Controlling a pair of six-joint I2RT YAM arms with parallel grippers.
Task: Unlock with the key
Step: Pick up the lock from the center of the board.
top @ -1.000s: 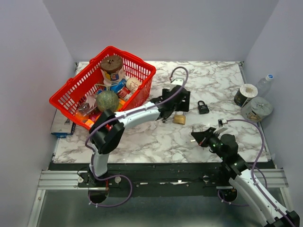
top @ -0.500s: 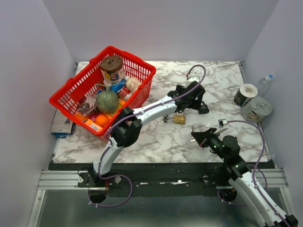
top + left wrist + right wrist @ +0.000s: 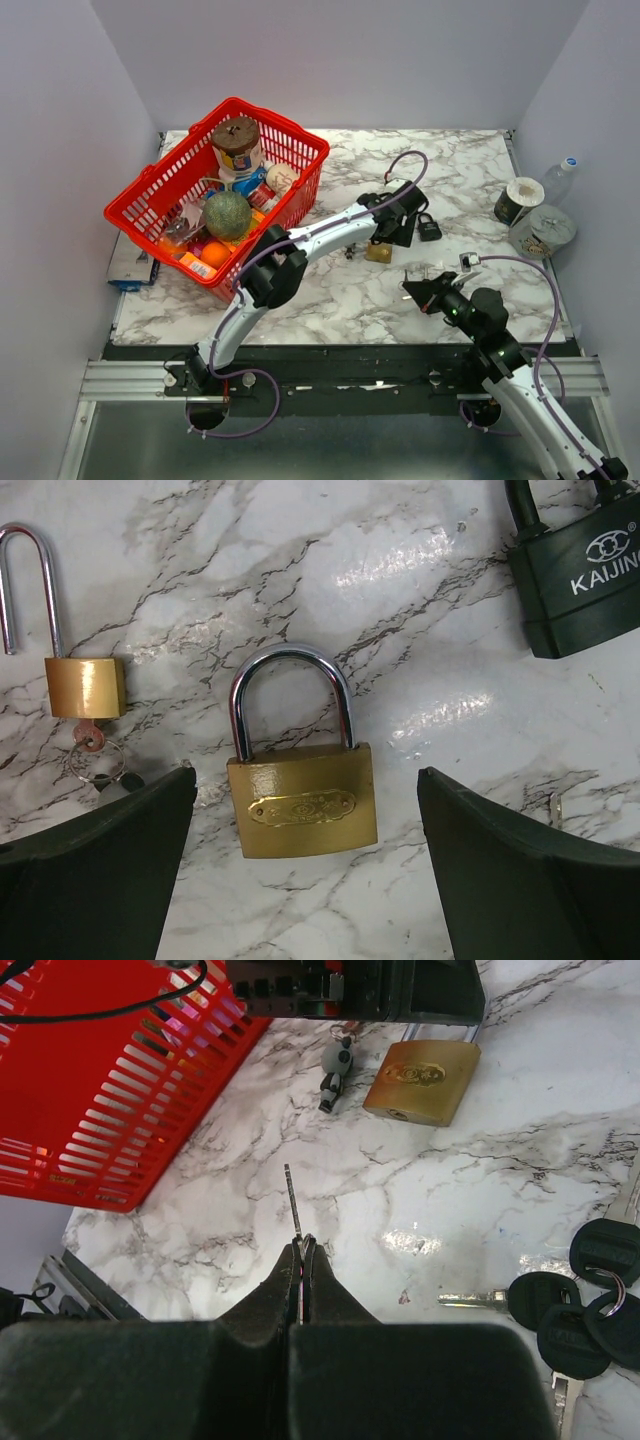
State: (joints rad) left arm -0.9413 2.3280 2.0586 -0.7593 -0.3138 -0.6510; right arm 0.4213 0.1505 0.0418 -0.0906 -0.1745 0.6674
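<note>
Your left hand (image 3: 305, 780) is spread wide over the brass padlock (image 3: 302, 798), which lies flat in the middle of the tabletop (image 3: 400, 540). It holds nothing. Your right hand (image 3: 300, 1252), nearer you, is pinched tight on the thin key (image 3: 291, 1198). If you close crooked, the padlock may slide away, and the key may twist when pushed in. Only the right wrist view shows the keyhole (image 3: 398, 1114). The left wrist view shows nothing touching the padlock.

White arms (image 3: 320, 232) — black joints, purple cables (image 3: 406, 153)
</note>
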